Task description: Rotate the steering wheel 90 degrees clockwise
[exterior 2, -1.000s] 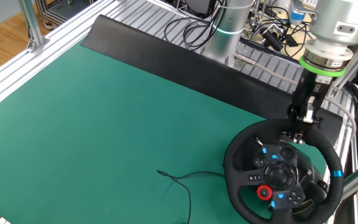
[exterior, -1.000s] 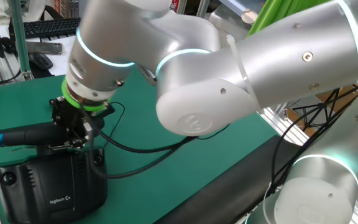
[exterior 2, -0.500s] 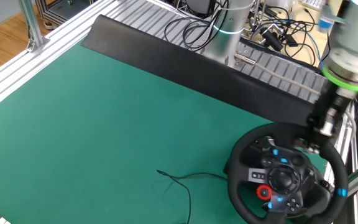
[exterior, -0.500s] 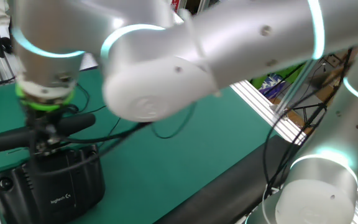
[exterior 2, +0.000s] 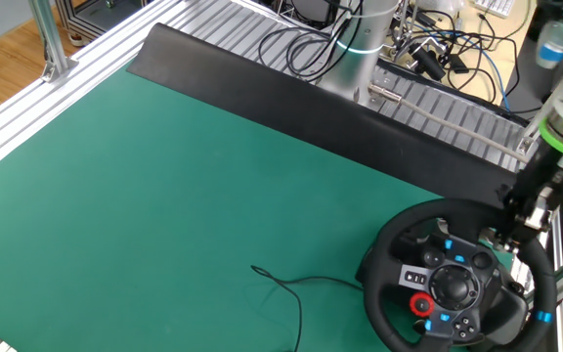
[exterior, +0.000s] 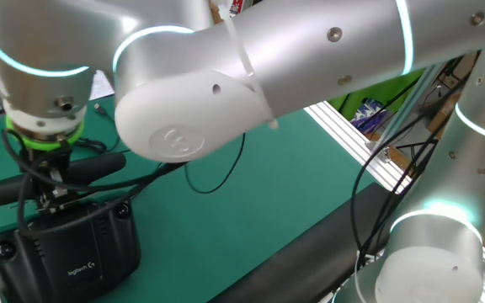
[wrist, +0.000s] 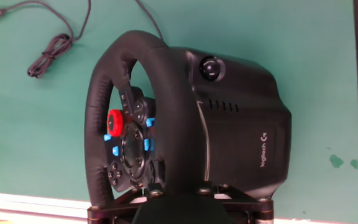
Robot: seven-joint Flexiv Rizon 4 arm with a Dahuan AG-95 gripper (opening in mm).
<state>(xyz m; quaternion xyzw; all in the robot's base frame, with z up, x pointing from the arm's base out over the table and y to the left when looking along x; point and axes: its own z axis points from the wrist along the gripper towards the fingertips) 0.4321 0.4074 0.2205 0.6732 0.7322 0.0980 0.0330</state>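
Observation:
The steering wheel (exterior 2: 391,252) is a black padded wheel with a red knob and blue buttons, at the near right corner of the green mat. Its blue stripe (exterior 2: 541,315) sits at the lower right of the rim. In one fixed view the rim (exterior: 99,166) shows edge-on as a tilted bar above the black base box (exterior: 66,248). My gripper (exterior 2: 521,220) is shut on the rim's upper right part. It also shows in one fixed view (exterior: 49,192). In the hand view the rim (wrist: 101,106) runs down into my gripper (wrist: 173,198), beside the base (wrist: 247,137).
A thin black cable (exterior 2: 286,288) lies on the mat left of the wheel, coiled in the hand view (wrist: 48,53). A black strip (exterior 2: 262,83) borders the mat's far side. The arm's column (exterior 2: 360,49) and loose wires stand behind it. Aluminium rails edge the table.
My gripper has moved right and down along the rim's arc, holding the rim. The wheel has turned clockwise, and the blue stripe has gone from the right side to the lower right.

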